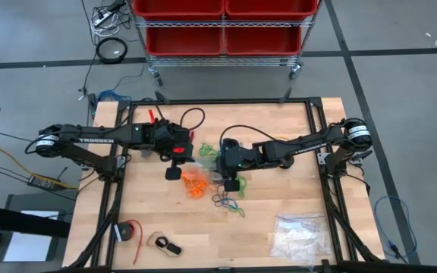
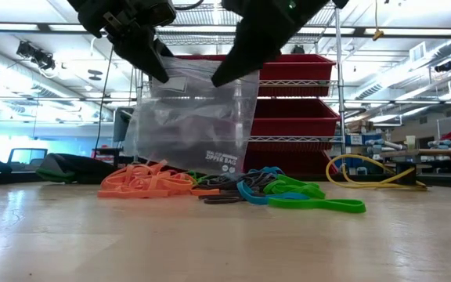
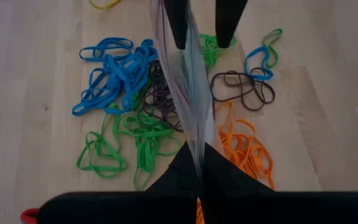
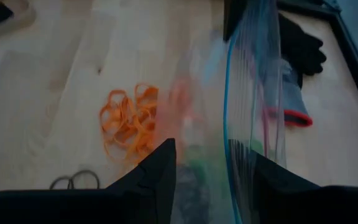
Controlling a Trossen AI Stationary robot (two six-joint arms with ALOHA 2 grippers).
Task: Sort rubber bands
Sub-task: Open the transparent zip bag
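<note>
**Clear bag held over the sorted-by-colour heap of bands**

The rubber bands [image 3: 148, 106] lie loose on the wooden counter [image 1: 279, 250], near its middle, directly below both arms. They are thin, flat elastic loops, tangled into rough colour patches: a blue cluster [image 3: 114, 71], green loops [image 3: 132, 140], dark ones [image 3: 241, 87] and an orange bunch [image 3: 247, 149] that sits a little apart from the rest. In the low view the orange pile [image 2: 147, 182] lies to one side and long green bands [image 2: 315, 202] to the other, with blue and black between them.

A clear zipper bag [image 2: 194, 117] hangs upright above the heap, its lower edge just over the bands. The left end effector [image 3: 199, 168] is closed, pinching one top edge of the bag. The right end effector [image 4: 202, 165] has its fingers spread on either side of the bag's other edge; whether they actually clamp it cannot be told.
</note>
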